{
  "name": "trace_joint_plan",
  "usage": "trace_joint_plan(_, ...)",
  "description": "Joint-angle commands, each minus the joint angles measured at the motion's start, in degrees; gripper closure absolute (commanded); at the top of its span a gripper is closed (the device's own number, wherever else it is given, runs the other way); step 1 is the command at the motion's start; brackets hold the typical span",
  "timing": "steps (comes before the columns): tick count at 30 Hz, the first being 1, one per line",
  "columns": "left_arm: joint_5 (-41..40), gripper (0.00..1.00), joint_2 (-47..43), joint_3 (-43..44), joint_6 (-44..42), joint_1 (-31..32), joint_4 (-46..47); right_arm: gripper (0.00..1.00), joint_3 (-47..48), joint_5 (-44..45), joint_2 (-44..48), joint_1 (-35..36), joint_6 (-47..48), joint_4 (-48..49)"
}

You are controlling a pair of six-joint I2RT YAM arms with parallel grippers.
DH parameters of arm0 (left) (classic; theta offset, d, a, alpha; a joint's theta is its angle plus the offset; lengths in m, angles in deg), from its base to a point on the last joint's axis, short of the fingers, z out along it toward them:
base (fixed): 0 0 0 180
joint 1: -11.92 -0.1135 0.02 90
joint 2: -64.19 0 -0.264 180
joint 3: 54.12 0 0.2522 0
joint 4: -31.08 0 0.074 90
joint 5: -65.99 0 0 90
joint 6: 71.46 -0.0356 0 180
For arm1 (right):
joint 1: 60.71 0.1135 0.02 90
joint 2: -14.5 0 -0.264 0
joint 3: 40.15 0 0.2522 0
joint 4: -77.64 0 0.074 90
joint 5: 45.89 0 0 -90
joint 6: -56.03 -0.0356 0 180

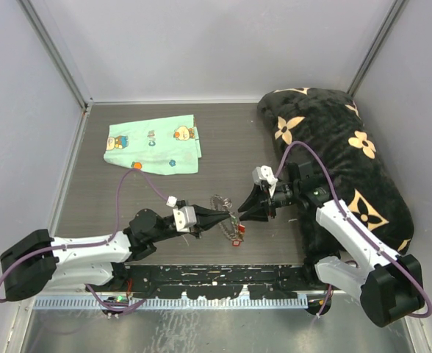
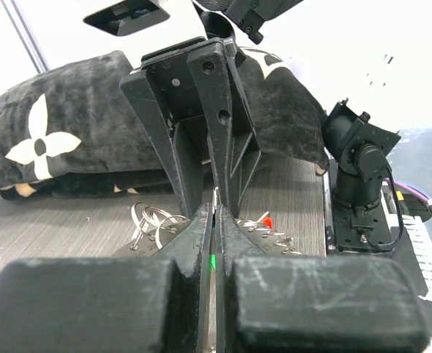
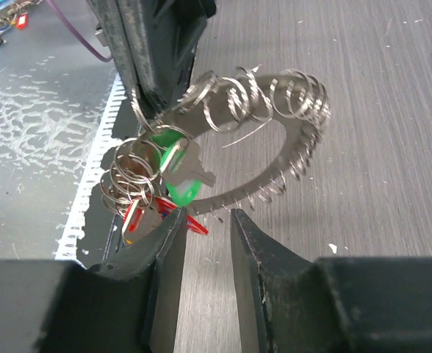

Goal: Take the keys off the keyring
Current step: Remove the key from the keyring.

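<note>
The keyring (image 3: 302, 99) hangs well above the table (image 1: 223, 140), near the middle of its near edge, between the two grippers. The left gripper (image 1: 217, 218) has its fingers pressed together on the rim of the loop and holds it tilted. The right gripper (image 3: 205, 215) has its fingers apart, just below the keys (image 3: 173, 165), and I see nothing clamped between them.

I think the main risk is a wrong catch. The keys hang in a dense bunch with many small split rings (image 3: 128, 180), so the closing fingers may take a ring or two keys together instead of one key. A pull could then drag the flat band out of the left grip, or bend the loop. Smooth metal may also slip from the hard fingers, and the bunch would drop to the table.

The loop is a flat, wide grey metal band, round, and its rim is fringed with small shiny coils like springs. The keys are flat and silver, with glossy plastic heads; green and red are visible. The table has a grey, finely lined surface. A soft black plush cushion (image 1: 333, 140) with cream flowers lies at the far right corner, and a mint-green printed cloth (image 1: 153, 147) lies flat toward the far left.
</note>
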State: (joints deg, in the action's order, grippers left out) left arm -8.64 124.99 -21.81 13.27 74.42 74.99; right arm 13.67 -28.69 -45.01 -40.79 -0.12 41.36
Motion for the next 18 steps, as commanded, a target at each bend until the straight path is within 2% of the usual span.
trace_joint_plan(1, -0.58, 1.0, 0.58, 2.55, 0.53, -0.13, 8.22, 0.62, -0.1, -2.22, 0.52, 1.81, 0.01, 3.23)
trace_joint_plan(8, -2.09, 1.0, 2.04, 3.12, 0.75, -0.12, 9.32, 0.56, -0.06, -3.18, 0.47, 3.17, 3.28, 1.18)
trace_joint_plan(11, -2.59, 1.0, 2.58, 3.69, 0.87, -0.16, 9.3, 0.52, -0.71, -2.92, 0.24, 3.95, 0.84, 3.47)
trace_joint_plan(18, -3.67, 1.0, 3.88, 4.56, 1.41, -0.12, 9.92, 0.52, -1.6, 1.51, 0.11, 4.69, -8.32, 11.54)
